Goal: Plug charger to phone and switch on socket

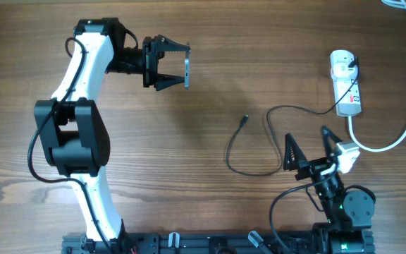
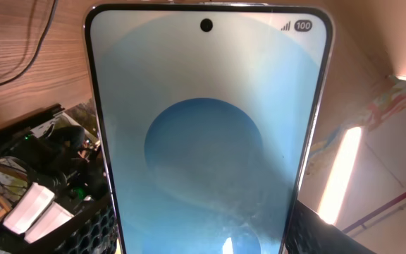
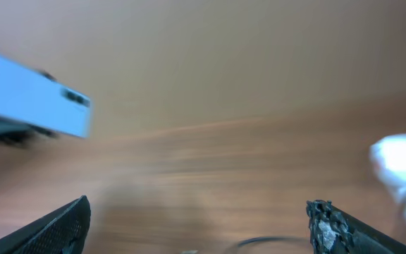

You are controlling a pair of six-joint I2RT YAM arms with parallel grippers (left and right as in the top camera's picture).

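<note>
1. My right gripper (image 1: 306, 141) hangs near and right over the table (image 1: 273, 42). Its jaws are spread wide and hold nothing. In its wrist view both fingers (image 3: 55, 226) stand well apart.
2. The coming move turns on the charger (image 1: 228, 156). Its free connector (image 1: 244, 121) lies on the table to the left of those jaws and a little farther away, well apart from them. The right arm is plainly the nearer one.
3. The connector's long axis runs roughly far to near. The tip points far and a touch right, and the cable trails off near-left into its loop. I judge the jaws must travel left and close across that axis.
4. The cable's other end reaches the socket (image 1: 345, 85), far right.
5. The phone (image 1: 187, 70) is off the table at far left, pinched in the left gripper (image 1: 180, 68). From above it shows as a thin strip running far to near, so it stands on edge. Its screen faces left into the left wrist camera.
6. In the left wrist view the camera-hole end is at the top and the lower end is cropped. I cannot see the port or tell which way it points in the scene.
</note>
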